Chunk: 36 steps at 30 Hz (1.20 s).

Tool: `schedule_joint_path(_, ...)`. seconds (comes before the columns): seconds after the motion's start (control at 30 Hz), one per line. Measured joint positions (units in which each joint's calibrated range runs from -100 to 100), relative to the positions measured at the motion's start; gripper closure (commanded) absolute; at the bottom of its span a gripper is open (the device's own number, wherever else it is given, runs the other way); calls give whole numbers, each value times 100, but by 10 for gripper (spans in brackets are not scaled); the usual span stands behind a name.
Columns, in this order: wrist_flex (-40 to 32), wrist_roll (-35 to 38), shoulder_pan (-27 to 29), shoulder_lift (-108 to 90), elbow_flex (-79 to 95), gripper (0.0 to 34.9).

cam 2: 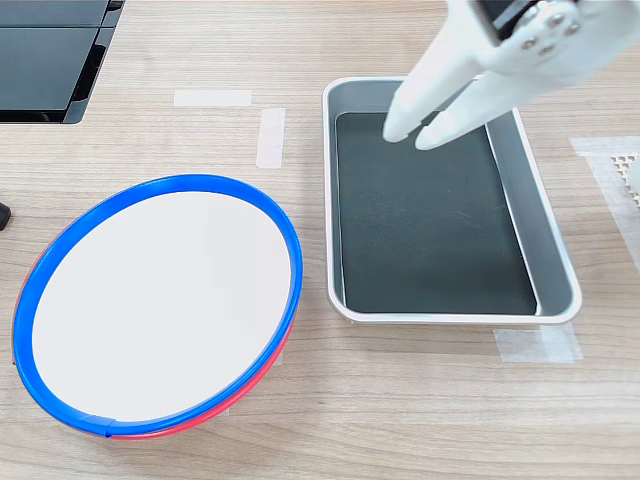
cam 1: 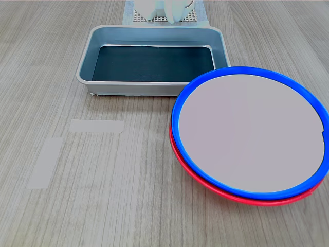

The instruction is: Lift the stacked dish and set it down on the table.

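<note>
You see a grey metal tray [cam 1: 85,66] with a dark liner [cam 2: 430,220], and a red-rimmed plate [cam 1: 205,180] nearby.

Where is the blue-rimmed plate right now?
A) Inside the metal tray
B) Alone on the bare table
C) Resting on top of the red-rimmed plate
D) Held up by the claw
C: in both exterior views the blue-rimmed plate sits on the red-rimmed plate, whose edge peeks out beneath, while the claw hovers empty over the tray.

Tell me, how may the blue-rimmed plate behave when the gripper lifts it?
The blue-rimmed plate looks rigid, so it probably will not flex. Its smooth surface may slip. It lies nested on the red-rimmed plate, so only its thin edge seems graspable; it may tilt.
</note>
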Motion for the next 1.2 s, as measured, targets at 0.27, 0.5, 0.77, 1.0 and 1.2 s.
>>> schedule_joint_path(0.27,0,205,-451,2080,-1688,131)
schedule_joint_path(0.5,0,234,-708,3197,-2559,139)
schedule_joint_path(0.77,-277,225,-947,4032,-3067,175)
schedule_joint_path(1.0,-538,225,-1106,4552,-3330,195)
schedule_joint_path(1.2,-571,230,-1124,4842,-3548,199)
